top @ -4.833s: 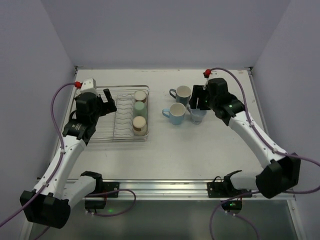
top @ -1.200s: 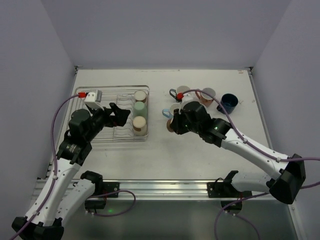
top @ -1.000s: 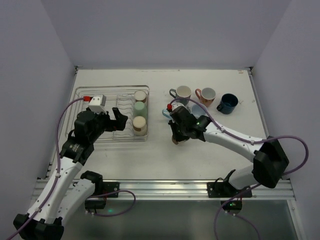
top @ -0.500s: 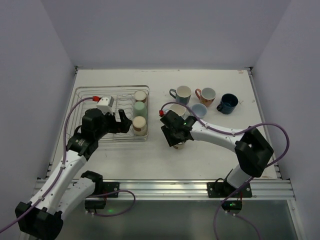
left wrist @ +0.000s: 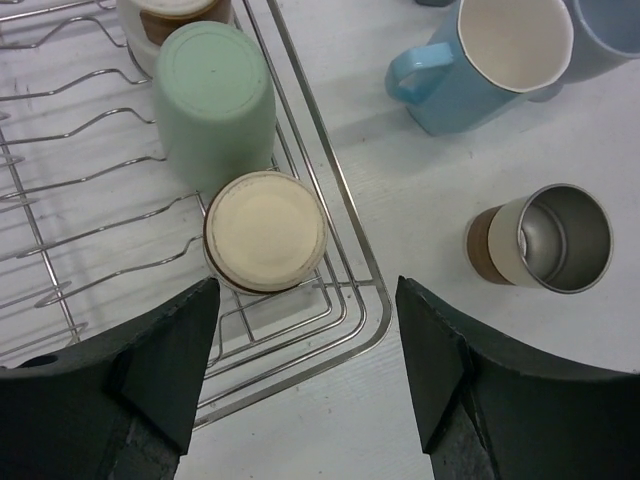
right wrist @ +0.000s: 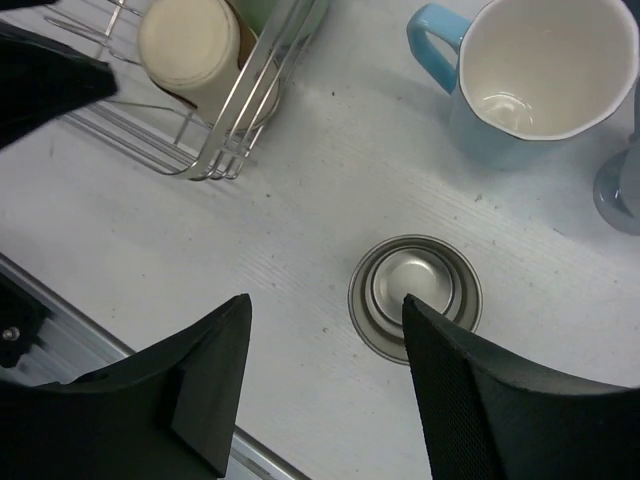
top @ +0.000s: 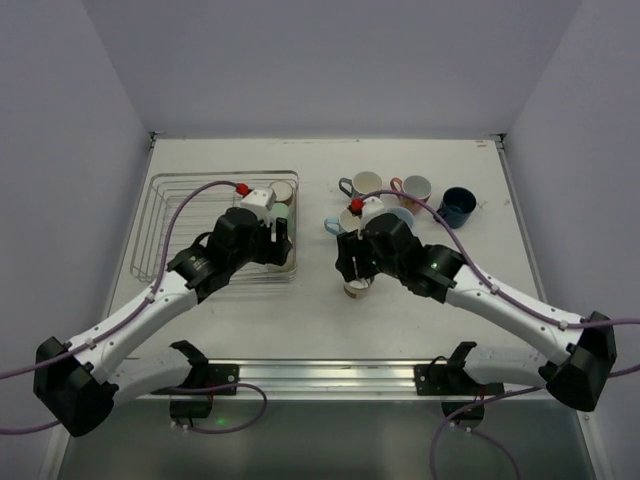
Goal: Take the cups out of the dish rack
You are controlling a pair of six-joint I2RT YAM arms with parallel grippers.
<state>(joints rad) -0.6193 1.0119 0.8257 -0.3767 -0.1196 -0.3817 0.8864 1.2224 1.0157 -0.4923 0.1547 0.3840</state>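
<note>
The dish rack (top: 160,215) holds three upturned cups along its right side: a beige tumbler (left wrist: 265,231) at the front corner, a pale green tumbler (left wrist: 214,100) behind it, and another beige one (left wrist: 175,14) at the back. My left gripper (left wrist: 303,365) hovers open above that front corner (top: 278,240), with nothing between its fingers. A beige tumbler with a steel inside (right wrist: 415,296) stands upright on the table (top: 357,289). My right gripper (right wrist: 325,335) is open just above it (top: 355,266), holding nothing.
A light blue mug (right wrist: 527,80) stands just behind the upright tumbler. Grey-teal (top: 363,185), salmon pink (top: 415,188) and navy (top: 458,206) mugs line the back. The rack's rim wire (left wrist: 340,205) lies below my left fingers. The table's metal front rail (top: 320,375) is near.
My right gripper has let go of the beige tumbler, which now stands on the table. My left arm has swung right over the rack's front right corner.
</note>
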